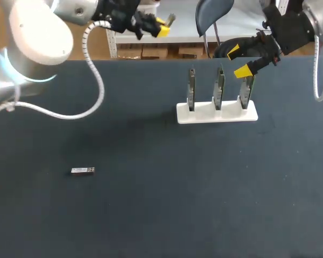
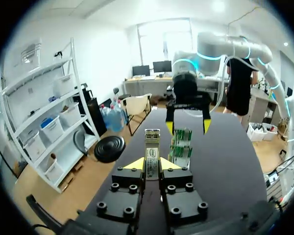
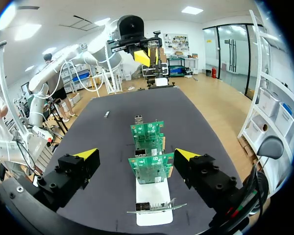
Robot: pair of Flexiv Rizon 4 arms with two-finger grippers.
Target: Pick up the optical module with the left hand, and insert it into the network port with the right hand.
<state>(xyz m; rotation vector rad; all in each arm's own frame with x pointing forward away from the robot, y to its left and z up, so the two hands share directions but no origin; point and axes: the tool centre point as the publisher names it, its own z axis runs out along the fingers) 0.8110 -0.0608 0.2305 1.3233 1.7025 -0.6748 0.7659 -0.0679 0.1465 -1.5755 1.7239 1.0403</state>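
Note:
My left gripper is raised above the table's far edge, shut on a silver optical module. In the left wrist view the module stands upright between the yellow fingertips. My right gripper hangs open just above the rightmost of three green network cards on a white stand. In the right wrist view the open right gripper straddles the nearest card, whose metal port shows. The left gripper with the module is far ahead.
A second small module lies flat on the dark table at the front left, also seen as module in the right wrist view. The three cards stand in a row on the stand.

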